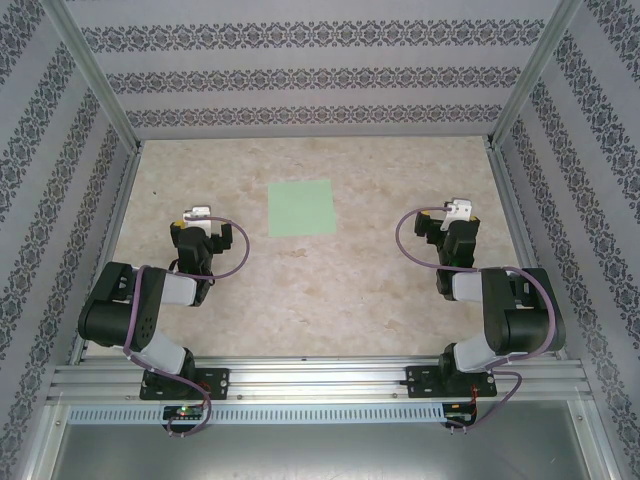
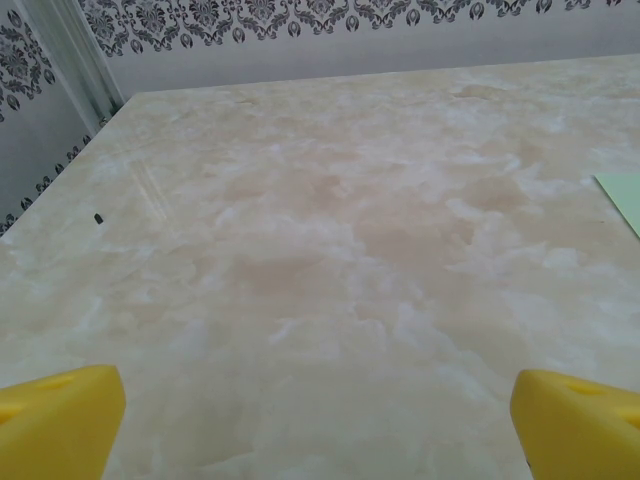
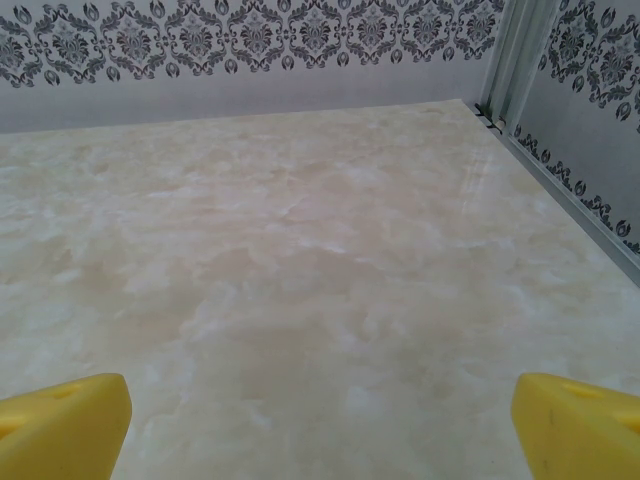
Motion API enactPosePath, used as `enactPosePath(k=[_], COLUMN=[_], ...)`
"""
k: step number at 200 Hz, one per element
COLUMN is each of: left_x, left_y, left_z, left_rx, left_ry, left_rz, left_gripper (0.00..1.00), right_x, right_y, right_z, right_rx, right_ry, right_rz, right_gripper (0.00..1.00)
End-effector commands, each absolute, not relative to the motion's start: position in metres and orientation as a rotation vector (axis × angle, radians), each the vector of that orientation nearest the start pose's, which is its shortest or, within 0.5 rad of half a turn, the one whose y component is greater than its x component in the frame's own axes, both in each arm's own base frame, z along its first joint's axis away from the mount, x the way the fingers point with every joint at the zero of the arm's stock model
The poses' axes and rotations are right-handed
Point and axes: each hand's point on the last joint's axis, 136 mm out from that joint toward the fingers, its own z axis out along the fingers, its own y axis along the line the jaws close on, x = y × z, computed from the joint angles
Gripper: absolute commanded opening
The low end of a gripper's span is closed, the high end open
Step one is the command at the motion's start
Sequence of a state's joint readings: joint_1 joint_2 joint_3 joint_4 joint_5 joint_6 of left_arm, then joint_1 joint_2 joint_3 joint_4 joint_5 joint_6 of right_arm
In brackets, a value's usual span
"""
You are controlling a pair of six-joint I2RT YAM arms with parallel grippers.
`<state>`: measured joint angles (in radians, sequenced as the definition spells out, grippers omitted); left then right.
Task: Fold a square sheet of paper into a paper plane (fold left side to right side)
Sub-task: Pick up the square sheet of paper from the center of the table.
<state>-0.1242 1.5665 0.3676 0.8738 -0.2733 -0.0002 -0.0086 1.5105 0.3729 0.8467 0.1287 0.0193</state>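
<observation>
See sheet of paper [image 1: 301, 208] flat, unfolded, on desk [image 1: 330, 300], nearer far edge, midway between left and right edges. Find left end effector [image 1: 208, 234] toward left edge, yellow fingers [image 2: 60, 420] spread wide, gripping nothing, well apart from paper. Find right end effector [image 1: 447, 234] toward right edge, likewise spread, empty. Catch paper corner at right border of left wrist view.

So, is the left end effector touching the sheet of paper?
Apart: top external view shows bare table between left end effector and sheet of paper.
</observation>
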Motion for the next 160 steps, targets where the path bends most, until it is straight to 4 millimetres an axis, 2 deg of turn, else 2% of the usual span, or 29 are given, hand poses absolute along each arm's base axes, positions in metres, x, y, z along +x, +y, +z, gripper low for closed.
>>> enactPosePath(k=[1, 23, 40, 47, 58, 76, 90, 110, 124, 160], left_x=[0.400, 0.398, 0.396, 0.395, 0.396, 0.399, 0.405, 0.413, 0.418, 0.430], left_y=[0.001, 0.007, -0.003, -0.006, -0.011, -0.023, -0.041, -0.070, -0.095, -0.171], left_z=[0.106, 0.111, 0.122, 0.128, 0.144, 0.173, 0.187, 0.190, 0.183, 0.167], left_rx=[-0.081, -0.121, -0.062, -0.051, -0.055, -0.107, -0.117, -0.144, -0.142, -0.056], left_ry=[1.849, 1.845, 1.812, 1.844, 1.924, 1.995, 2.047, 2.143, 2.199, 2.285], left_rz=[0.159, 0.187, 0.186, 0.218, 0.185, 0.063, -0.071, -0.268, -0.387, -0.719], left_gripper=[1.00, 1.00, 1.00, 1.00, 1.00, 1.00, 1.00, 1.00, 1.00, 0.91], right_x=[0.401, 0.402, 0.404, 0.407, 0.406, 0.408, 0.414, 0.428, 0.443, 0.480], right_y=[-0.025, -0.027, -0.027, -0.028, -0.027, -0.013, 0.008, 0.042, 0.071, 0.149], right_z=[0.126, 0.132, 0.141, 0.154, 0.166, 0.189, 0.200, 0.204, 0.198, 0.171], right_rx=[0.110, 0.122, 0.122, 0.141, 0.175, 0.209, 0.188, 0.169, 0.137, 0.076], right_ry=[1.802, 1.792, 1.866, 1.897, 1.956, 1.975, 2.003, 2.078, 2.143, 2.271], right_rz=[-0.106, -0.110, -0.117, -0.113, -0.082, -0.004, 0.051, 0.096, 0.149, 0.250], right_gripper=[0.98, 0.98, 0.98, 0.98, 0.98, 0.98, 0.98, 0.98, 0.98, 0.98])
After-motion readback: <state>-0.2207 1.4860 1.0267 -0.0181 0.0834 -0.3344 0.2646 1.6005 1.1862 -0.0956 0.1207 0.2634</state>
